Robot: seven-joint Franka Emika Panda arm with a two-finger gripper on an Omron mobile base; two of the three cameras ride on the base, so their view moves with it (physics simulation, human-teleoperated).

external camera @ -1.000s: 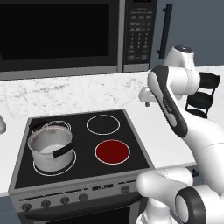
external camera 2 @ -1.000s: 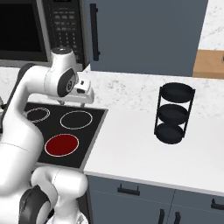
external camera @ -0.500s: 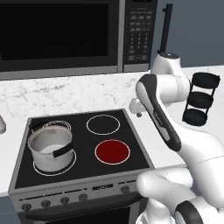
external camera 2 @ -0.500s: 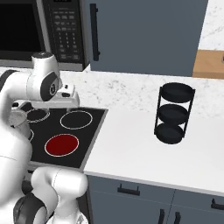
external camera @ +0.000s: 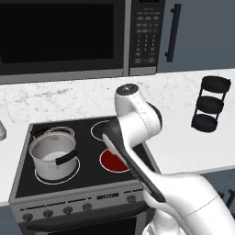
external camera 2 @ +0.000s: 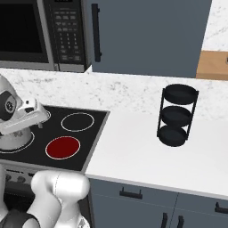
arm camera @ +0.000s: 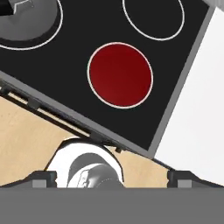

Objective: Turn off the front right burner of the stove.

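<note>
The front right burner glows red on the stove beside the white counter, straight below the claw, whose tips stand spread wide, holding nothing.

Glossy white shell throughout the arm, built from rounded, bulbous links. Black bands at the joints, one long dark seam running down the forearm link. Flat round cap on the top joint, dark with a small light mark near its middle. Grey disc on the joint end seen in the right base view. Two small dark fingertips on the gripper, squarish and matte.
</note>
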